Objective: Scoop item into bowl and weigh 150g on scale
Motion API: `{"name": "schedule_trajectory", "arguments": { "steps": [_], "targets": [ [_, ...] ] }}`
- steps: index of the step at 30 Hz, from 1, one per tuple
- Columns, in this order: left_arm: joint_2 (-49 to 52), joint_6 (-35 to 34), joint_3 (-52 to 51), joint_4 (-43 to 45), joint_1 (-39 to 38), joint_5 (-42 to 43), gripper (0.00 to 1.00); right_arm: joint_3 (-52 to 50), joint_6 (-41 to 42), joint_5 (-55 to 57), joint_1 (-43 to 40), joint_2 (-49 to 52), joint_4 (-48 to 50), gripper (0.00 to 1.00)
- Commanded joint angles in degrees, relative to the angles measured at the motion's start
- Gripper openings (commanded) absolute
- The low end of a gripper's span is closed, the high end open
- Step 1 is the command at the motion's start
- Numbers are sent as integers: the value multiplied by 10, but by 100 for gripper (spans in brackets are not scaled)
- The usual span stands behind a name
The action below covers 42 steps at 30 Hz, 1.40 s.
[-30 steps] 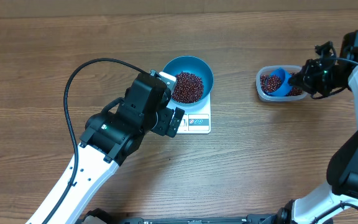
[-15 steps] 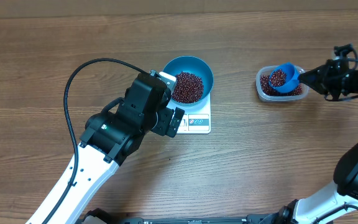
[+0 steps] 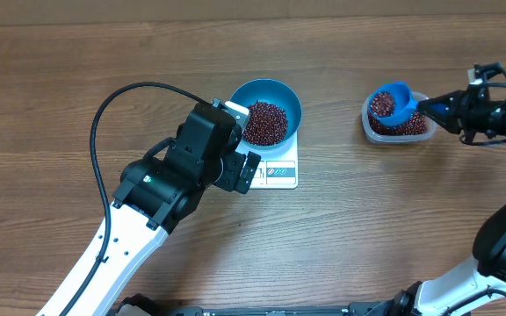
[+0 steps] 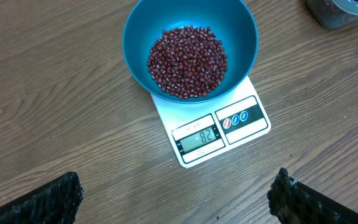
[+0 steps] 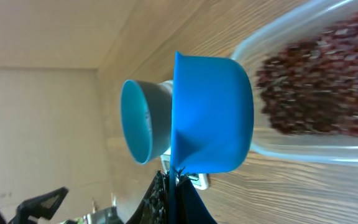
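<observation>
The blue bowl (image 3: 265,110) (image 4: 190,50) stands on the white scale (image 3: 278,168) (image 4: 219,134) and holds a heap of red-brown beans (image 3: 265,122) (image 4: 187,61). My left gripper (image 3: 244,167) (image 4: 179,199) hovers just in front of the scale, open and empty, its two dark fingertips (image 4: 48,199) wide apart. My right gripper (image 3: 442,109) (image 5: 176,186) is shut on the handle of a small blue scoop (image 3: 390,104) (image 5: 211,115). The scoop is partly filled with beans and is held level just above the clear tub (image 3: 397,129) (image 5: 303,99) of beans.
The tub sits on the wooden table (image 3: 367,228) at the right, well apart from the scale. A black cable (image 3: 104,114) loops over the left arm. The scale's display (image 4: 199,138) is lit.
My right gripper has lifted the scoop out of the tub's beans, now partly filled, and shifted it slightly left and up. The left arm has not moved.
</observation>
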Motion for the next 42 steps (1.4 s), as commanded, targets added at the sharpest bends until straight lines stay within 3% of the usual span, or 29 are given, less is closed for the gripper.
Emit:
{"name": "schedule_trajectory", "arguments": {
  "steps": [1,10,18,29,42],
  "targets": [
    [-6,5,13,4,0,5,100,12,-13,-41,35,-16,0,4],
    [-6,5,13,9,0,14,99,12,-1,-41,147,-44,33,4],
    [-6,5,13,9,0,15,99,12,61,-34,254,-57,185,4],
    [-6,5,13,15,0,29,100,12,55,140,345,-57,304,4],
    [-6,5,13,16,0,29,100,12,-147,242,405,-57,311,4]
  ]
}}
